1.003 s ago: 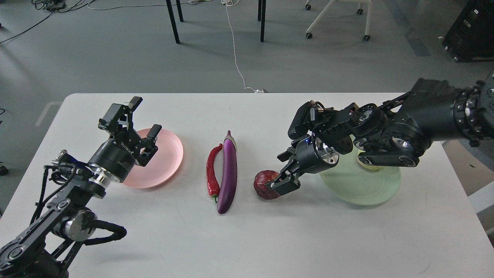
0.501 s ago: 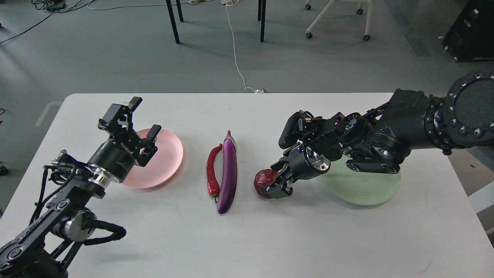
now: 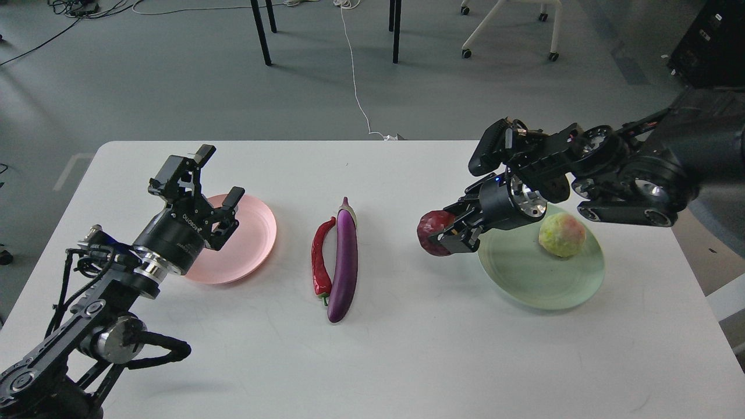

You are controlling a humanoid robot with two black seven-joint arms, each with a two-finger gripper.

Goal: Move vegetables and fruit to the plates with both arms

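Note:
My right gripper (image 3: 445, 231) is shut on the dark red pomegranate (image 3: 433, 231) and holds it in the air just left of the mint green plate (image 3: 524, 279). The pale yellow-green fruit (image 3: 561, 234) lies on that plate at its back right. The purple eggplant (image 3: 344, 262) and the red chili pepper (image 3: 320, 257) lie side by side at the table's middle. My left gripper (image 3: 218, 174) is open and empty above the pink plate (image 3: 247, 244), which holds nothing.
The white table (image 3: 372, 361) reaches to the bottom of the view. Beyond its far edge are the grey floor, black table legs (image 3: 260, 32), a white cable (image 3: 355, 81) and a wheeled chair (image 3: 506, 26).
My right gripper closed on the pomegranate, lifted it off the table and carried it up and to the right toward the green plate. The yellow-green fruit came into view. The left arm stayed still.

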